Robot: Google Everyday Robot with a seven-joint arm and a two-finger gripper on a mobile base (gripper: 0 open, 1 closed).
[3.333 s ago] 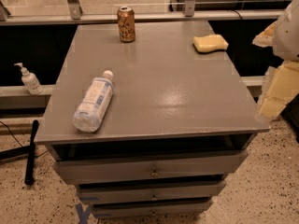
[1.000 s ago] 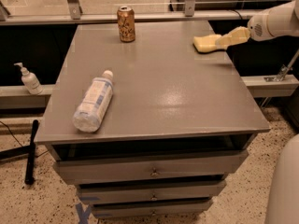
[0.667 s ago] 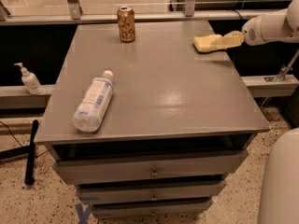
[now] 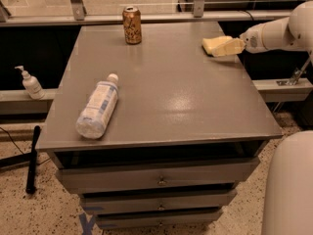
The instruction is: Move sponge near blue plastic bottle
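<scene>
The sponge [image 4: 213, 44], a pale yellow foam block, lies at the far right of the grey table top [image 4: 166, 92]. My gripper [image 4: 231, 47] reaches in from the right on a white arm [image 4: 274, 33]. It sits at the sponge's right end, overlapping it just above the table. The blue plastic bottle [image 4: 98, 111], clear with a pale blue-and-white label and a white cap, lies on its side at the front left of the table, cap pointing away. It is far from the sponge.
A brown-gold drink can [image 4: 132, 25] stands at the back centre-left of the table. A white pump dispenser [image 4: 30, 82] stands on a ledge to the left. Drawers [image 4: 159, 180] are under the table top. A black rod [image 4: 32, 158] leans by the floor. White robot body [image 4: 288, 185] fills the lower right.
My arm has swung from beside the table's right edge up to the sponge. Over the last second the gripper has pushed a little further onto the sponge's right end. The sponge and the bottle have not moved.
</scene>
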